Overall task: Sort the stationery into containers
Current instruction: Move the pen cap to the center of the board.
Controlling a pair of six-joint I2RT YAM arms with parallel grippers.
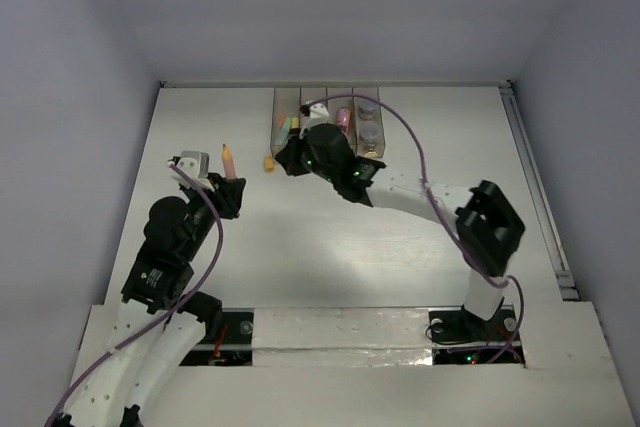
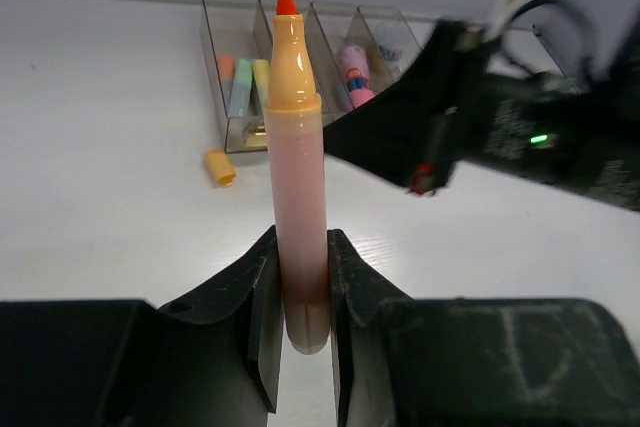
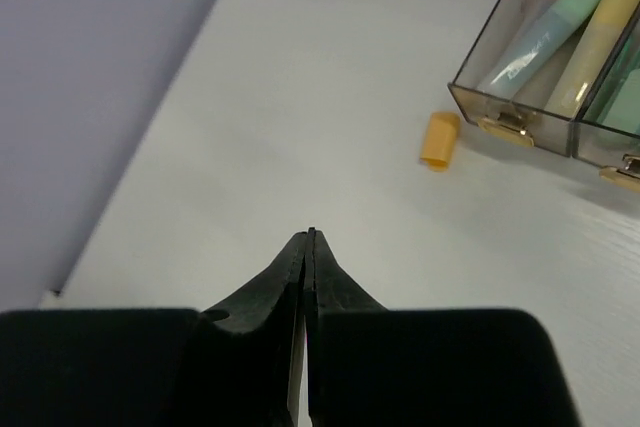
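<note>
Setup is a plain white worktop boxed in by pale grey-lavender walls on the left, right and far sides, with both arms bolted at the near edge.

The containers sit at the far edge, roughly in the middle: four clear brownish bins joined in a row. The leftmost one holds a blue-green stick and a yellow stick lying lengthwise. There's something pink further along, and the round grey-blue pieces are in the rightmost bin.

The left claw is pinching an orange marker low on its barrel. The uncapped red-orange tip points away from the claw, toward the containers, and this sits over the left side of the worktop, well apart from the bins.

The right claw is pressed together with nothing in it, hovering by the near left end of the containers. A small orange cap lies on the worktop just beside the leftmost bin's near corner, just to the left of that claw, not touching it.
</note>
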